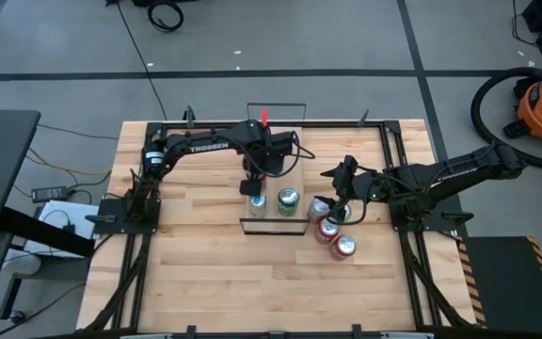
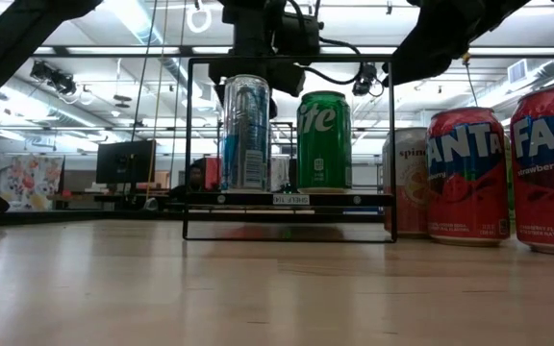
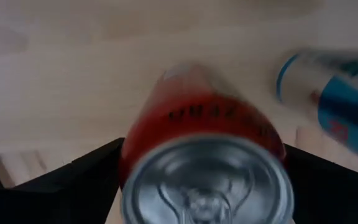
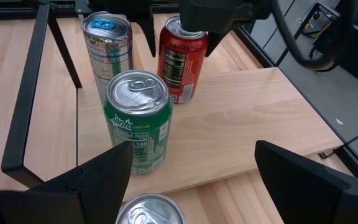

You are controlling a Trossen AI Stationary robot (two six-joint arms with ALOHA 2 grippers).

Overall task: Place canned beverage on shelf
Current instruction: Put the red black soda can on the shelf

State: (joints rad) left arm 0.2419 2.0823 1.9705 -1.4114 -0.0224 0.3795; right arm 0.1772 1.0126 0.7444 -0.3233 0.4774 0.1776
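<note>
1. The left claw [image 1: 251,185] hangs directly over the red can [image 4: 182,59], which is the task's beverage. The can stands upright on the shelf [image 4: 247,118], so the placing looks done or nearly so. The claw is open and is not pinching the can. The left wrist view shows the can's lid and side right beneath it.
2. Just beside this claw stands a tall silver-and-blue can [image 4: 109,53], also upright on the board. The red can sits close to it but apart, probably so that the claw can lift off without knocking either one.
3. A little farther from the left claw, towards the right arm, is the green Sprite can [image 4: 138,124]. It stands near the board's edge, leaving bare wood beside the red can for more stock.
4. The right claw [image 4: 192,149] waits beyond the Sprite can with its jaws spread wide and pinching nothing. It hovers over a silver can top [image 4: 151,211] off the shelf, likely lined up as the next pick.
5. Farthest from the left claw, past the shelf's black wire rail, more cans wait on the bench [image 1: 205,273]. These are a pale pink can [image 2: 410,183] and two Fanta strawberry cans [image 2: 466,173], clustered within the right arm's reach.
</note>
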